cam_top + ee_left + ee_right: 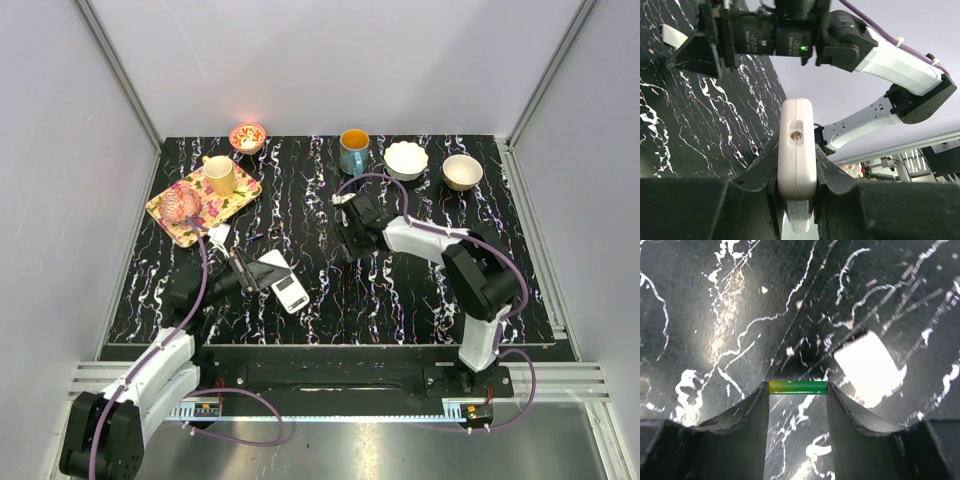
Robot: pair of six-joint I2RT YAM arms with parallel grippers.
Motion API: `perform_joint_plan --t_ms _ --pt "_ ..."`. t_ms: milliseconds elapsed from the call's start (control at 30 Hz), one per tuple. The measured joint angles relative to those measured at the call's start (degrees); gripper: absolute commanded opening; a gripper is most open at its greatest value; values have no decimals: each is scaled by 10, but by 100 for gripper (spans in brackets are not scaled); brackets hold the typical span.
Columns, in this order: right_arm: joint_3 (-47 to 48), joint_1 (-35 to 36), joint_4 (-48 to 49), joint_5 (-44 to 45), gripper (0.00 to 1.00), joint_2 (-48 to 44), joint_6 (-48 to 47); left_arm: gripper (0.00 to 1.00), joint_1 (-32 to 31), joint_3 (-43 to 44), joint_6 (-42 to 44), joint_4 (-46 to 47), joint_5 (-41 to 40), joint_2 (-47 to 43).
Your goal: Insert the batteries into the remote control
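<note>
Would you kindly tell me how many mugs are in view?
2: a yellow mug on the floral tray at the back left, a blue mug at the back centre.

1. Along the back edge stand a candy bowl [247, 136], blue mug [353, 150], white bowl [405, 160] and tan bowl [462, 172].
2. The floral tray [225, 205], with a yellow mug [220, 175] and pink glass dish [183, 203], blocks the back-left corner.
3. The right arm [430, 240] lies across mid-table. A green battery [798, 387] bridges the right gripper's [345, 250] fingers.
4. The remote control [290, 292] fills the left gripper [250, 272], near left.
5. The table [400, 300] lies open at near centre and right.
</note>
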Motion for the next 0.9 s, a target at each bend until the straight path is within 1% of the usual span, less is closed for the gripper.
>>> perform_joint_plan --t_ms 33,133,333,433,500,567,667,800,900 --pt "-5 0 -5 2 0 -13 10 0 -6 0 -2 5 -5 8" --pt "-14 0 -40 15 0 -76 40 0 -35 5 -10 31 -22 50" --pt "-16 0 -118 54 0 -262 87 0 -117 60 -36 113 -71 184" --pt "-12 0 -182 77 0 -339 101 0 -139 88 -50 165 -97 241" --pt "-2 4 -230 91 0 -370 107 0 -144 103 -61 199 -113 277" --pt "13 14 -271 105 0 -384 112 0 -148 116 -78 243 -125 315" --pt "51 61 -338 139 0 -383 119 0 -154 136 -108 293 -142 380" --pt "110 144 -406 186 0 -360 133 0 -169 152 -143 313 -160 459" --pt "144 170 -438 212 0 -336 141 0 -177 152 -156 313 -171 483"
